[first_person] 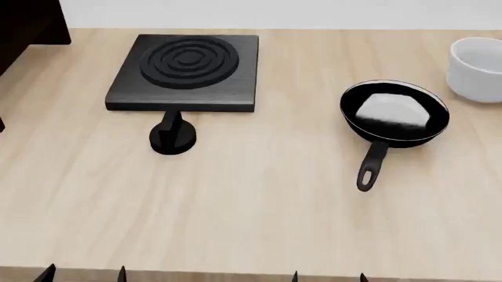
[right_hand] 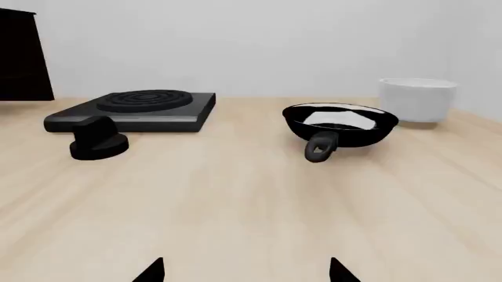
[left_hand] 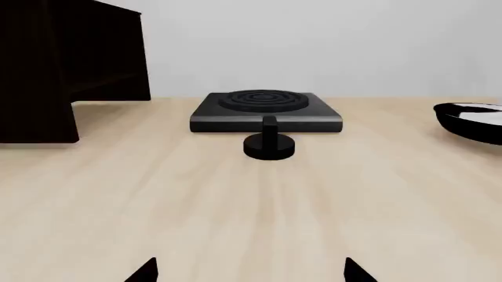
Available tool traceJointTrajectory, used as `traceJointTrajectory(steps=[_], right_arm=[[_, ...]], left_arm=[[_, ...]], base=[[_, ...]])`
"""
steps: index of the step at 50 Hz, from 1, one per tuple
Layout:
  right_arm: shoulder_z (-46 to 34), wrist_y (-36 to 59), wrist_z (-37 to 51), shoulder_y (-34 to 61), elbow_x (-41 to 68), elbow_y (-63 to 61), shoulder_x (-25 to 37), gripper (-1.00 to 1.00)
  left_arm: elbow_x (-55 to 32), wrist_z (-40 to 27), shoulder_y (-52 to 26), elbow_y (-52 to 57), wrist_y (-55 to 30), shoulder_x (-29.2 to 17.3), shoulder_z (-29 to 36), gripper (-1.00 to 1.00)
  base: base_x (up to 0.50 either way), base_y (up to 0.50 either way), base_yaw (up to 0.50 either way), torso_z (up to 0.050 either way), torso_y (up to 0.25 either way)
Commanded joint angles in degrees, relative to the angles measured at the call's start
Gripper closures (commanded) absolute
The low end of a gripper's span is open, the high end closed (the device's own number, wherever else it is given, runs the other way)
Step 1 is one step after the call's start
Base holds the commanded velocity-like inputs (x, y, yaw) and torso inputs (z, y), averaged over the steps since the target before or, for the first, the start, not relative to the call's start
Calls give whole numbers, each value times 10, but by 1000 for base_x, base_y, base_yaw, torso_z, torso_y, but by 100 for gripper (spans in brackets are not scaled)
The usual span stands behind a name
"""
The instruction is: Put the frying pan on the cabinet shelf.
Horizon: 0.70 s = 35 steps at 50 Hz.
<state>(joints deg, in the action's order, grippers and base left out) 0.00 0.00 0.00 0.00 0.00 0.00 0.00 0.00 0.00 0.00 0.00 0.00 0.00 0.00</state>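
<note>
The frying pan (first_person: 394, 111) sits on the wooden table at the right, its black handle (first_person: 370, 165) with loop end pointing toward me. It also shows in the right wrist view (right_hand: 340, 124) and at the edge of the left wrist view (left_hand: 473, 120). The dark cabinet shelf (first_person: 23, 26) stands at the far left; it also shows in the left wrist view (left_hand: 63, 59). My left gripper (first_person: 82, 274) and right gripper (first_person: 328, 276) are at the table's front edge, both open and empty, only fingertips showing.
A square black stove plate (first_person: 187, 70) with concentric rings lies left of centre, with a round black knob (first_person: 173, 136) in front of it. A white bowl (first_person: 476, 69) stands at the far right behind the pan.
</note>
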Motion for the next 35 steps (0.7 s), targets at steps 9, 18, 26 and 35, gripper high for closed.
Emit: traceJointTrajectory(steps=[9,18,26,35], right_arm=[[-28,-7,27,2,6,6,22,-100],[-41,-1,39,2,14,5,32,-100],[-48,-4,46,5,21,11,39,-100],[-56,8,55,3,27,0,45,-100]], left_arm=[[-23,-23,-3,-8,8,-21,20,-100],[-38,-23,6,1,32,-33,37,-100],[-44,-29,3,-8,36,-40,45,-100],[-60,-32,1,-7,29,-45,51,-100]], base=[[0,0,0,0,0],[0,0,0,20,0],[0,0,0,44,0],[0,0,0,44,0]])
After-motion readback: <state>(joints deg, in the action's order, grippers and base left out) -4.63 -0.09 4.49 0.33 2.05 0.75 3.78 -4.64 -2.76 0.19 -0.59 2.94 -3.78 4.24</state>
